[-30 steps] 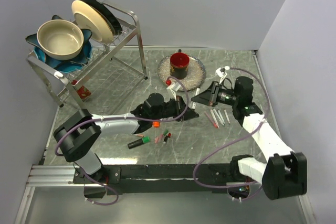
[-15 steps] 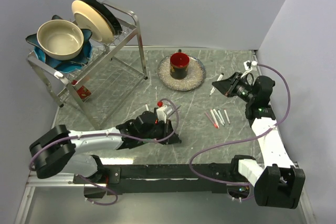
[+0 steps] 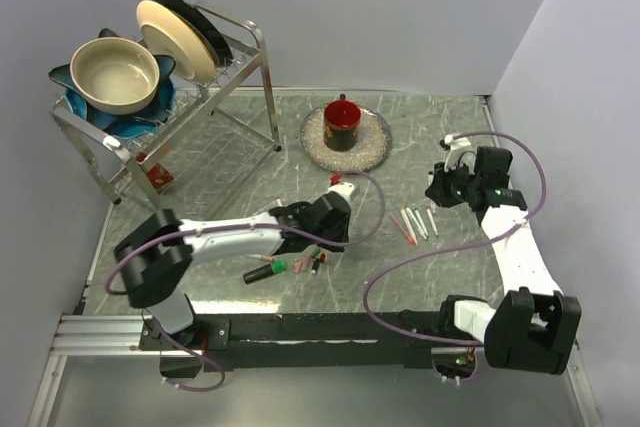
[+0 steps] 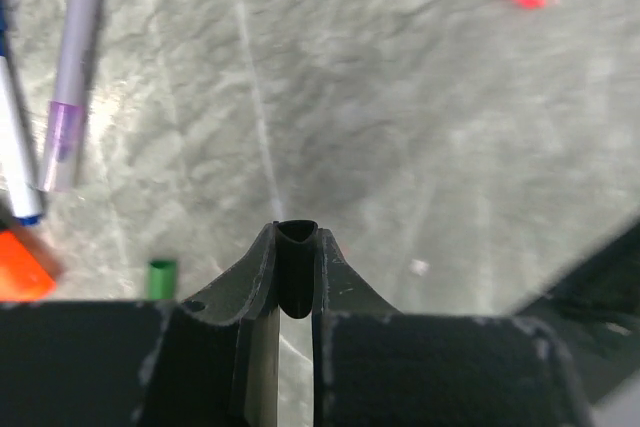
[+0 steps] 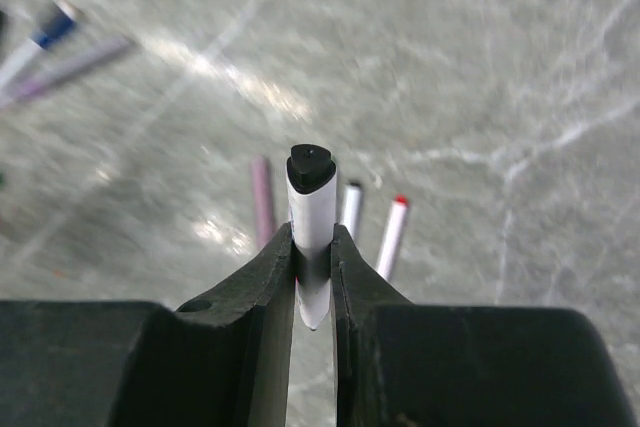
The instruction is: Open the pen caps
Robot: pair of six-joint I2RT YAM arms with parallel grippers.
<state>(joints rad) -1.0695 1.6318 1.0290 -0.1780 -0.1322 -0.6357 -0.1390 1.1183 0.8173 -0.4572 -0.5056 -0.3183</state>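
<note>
We see L pincer (image 4: pixel 297 239) pinching a black cap (image 4: pixel 297 282) above the worktop (image 4: pixel 400 127). R pincer (image 5: pixel 312 247), well apart from L, is clamped on a white pen (image 5: pixel 312 202), black end fwd. A green cap (image 4: pixel 161 277) lies loose on worktop nr L pincer.

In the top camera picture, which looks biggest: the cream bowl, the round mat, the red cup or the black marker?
The cream bowl and round mat look alike; the bowl sits higher, nearer the camera.
Then red cup.
Then black marker.
</note>
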